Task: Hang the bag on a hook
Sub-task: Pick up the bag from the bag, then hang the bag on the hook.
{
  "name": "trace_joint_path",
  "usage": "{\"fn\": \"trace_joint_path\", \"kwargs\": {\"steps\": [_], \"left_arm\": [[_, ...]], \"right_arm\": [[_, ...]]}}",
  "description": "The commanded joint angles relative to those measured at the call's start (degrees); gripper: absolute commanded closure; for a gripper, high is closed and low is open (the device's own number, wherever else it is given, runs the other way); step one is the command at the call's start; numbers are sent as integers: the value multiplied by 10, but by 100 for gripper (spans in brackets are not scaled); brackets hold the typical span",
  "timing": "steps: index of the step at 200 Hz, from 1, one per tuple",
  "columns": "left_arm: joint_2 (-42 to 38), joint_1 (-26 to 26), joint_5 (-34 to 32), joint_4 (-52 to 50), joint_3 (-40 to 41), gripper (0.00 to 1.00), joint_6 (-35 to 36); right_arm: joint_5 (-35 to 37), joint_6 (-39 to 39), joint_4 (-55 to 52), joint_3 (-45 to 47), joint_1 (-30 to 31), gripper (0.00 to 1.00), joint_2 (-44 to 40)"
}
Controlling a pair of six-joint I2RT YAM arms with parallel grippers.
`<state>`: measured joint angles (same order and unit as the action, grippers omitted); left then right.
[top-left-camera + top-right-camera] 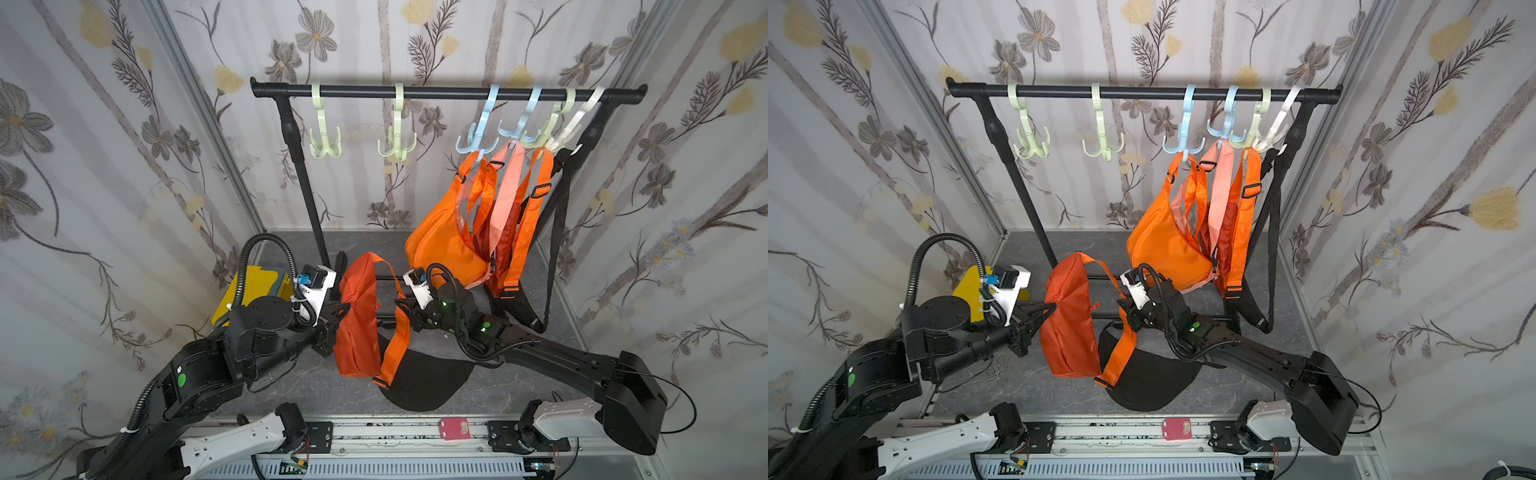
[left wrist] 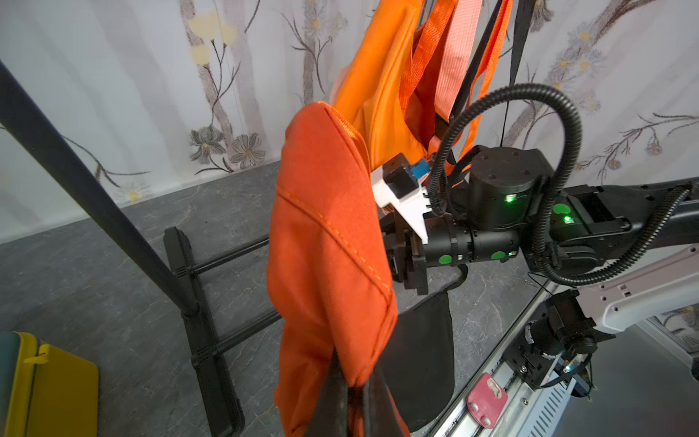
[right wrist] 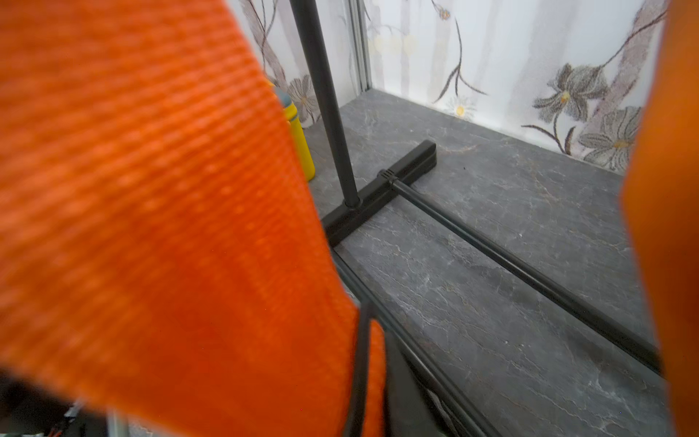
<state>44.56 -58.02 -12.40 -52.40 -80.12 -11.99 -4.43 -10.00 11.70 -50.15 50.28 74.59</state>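
The dark orange bag [image 1: 357, 320] [image 1: 1069, 328] [image 2: 329, 234] hangs in the air above the table, in front of the rack. My left gripper [image 1: 343, 309] [image 1: 1050, 309] [image 2: 355, 393] is shut on a fold of its fabric. The bag's orange strap [image 1: 399, 332] [image 3: 151, 227] loops down its right side. My right gripper [image 1: 401, 307] [image 1: 1123, 307] [image 3: 374, 378] is shut on that webbing. Two pale green hooks [image 1: 326, 141] [image 1: 397, 143] hang bare on the black rail [image 1: 449, 92]. The blue hook [image 1: 478, 141] and the hooks to its right carry other bags.
Orange, pink and black bags [image 1: 449, 245] hang bunched at the rack's right end, close behind my right arm. A black bag [image 1: 424, 382] lies flat on the table under the held bag. A yellow box [image 1: 253, 291] stands at the left. The rack's base bars [image 3: 510, 265] cross the floor.
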Motion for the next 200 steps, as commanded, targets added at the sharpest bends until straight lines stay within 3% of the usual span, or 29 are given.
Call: {"fn": "trace_joint_path", "kwargs": {"steps": [1,22,46,75,113,200], "left_arm": [[-24,0,-69,38,11,100,-11],[-55,0,-102,63,22,100,-11],[-47,0,-114,85,11,100,7],[-1,0,-115,120,-36,100,44],[40,0,-142,170,-94,100,89],[124,1,-128,217,-178,100,114]], "right_arm": [[-20,-23,30,8,2,100,-53],[-14,-25,8,5,2,100,-115],[22,12,-103,-116,0,100,-116],[19,48,-186,-305,-8,100,-54],[-31,52,-259,-539,-78,100,49],[-64,15,-316,-858,-133,100,264]]}}
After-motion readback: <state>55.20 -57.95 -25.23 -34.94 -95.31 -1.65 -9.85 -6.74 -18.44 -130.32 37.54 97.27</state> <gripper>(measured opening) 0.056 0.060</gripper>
